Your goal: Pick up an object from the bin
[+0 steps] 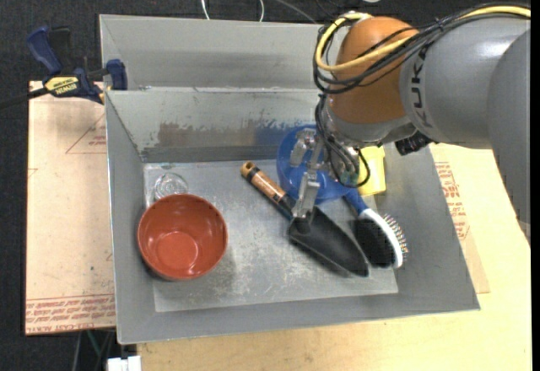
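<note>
Likely the approach: jaws hang over the black scoop (331,247) near the bin's (253,298) middle; I cannot tell their gap. Next: lower, close.

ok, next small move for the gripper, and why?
Probably nudge left in the view, over the brown stick. The gripper sits where the stick's end, the black scoop and the blue dish crowd together. The stick's middle lies on the bare floor of the bin, so a grasp there looks cleaner.
</note>
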Available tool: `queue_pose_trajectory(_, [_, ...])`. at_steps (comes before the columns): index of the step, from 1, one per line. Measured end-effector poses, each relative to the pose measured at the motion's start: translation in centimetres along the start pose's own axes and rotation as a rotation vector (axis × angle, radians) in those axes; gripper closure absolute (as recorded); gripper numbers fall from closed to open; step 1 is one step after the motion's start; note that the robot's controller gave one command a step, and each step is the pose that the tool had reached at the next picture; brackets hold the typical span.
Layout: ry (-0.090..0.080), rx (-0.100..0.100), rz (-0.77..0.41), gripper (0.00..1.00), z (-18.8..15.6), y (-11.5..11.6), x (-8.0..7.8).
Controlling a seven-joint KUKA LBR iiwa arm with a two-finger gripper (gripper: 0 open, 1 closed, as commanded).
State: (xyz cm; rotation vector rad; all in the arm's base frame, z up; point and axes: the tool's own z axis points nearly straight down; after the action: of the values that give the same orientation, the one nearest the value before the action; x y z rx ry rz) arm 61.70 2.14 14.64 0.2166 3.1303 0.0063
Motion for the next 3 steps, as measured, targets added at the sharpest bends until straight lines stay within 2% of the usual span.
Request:
queue_pose_trajectory(1, [0.002,0.0,0.014,0.0,2.4,0.1,-0.2])
queue_pose_trajectory(2, [-0.001,-0.004,0.05,0.0,5.5,-1.3,-0.6])
queue_pose_trajectory(3, [-0.009,-0.004,0.044,0.0,5.3,-2.2,1.5])
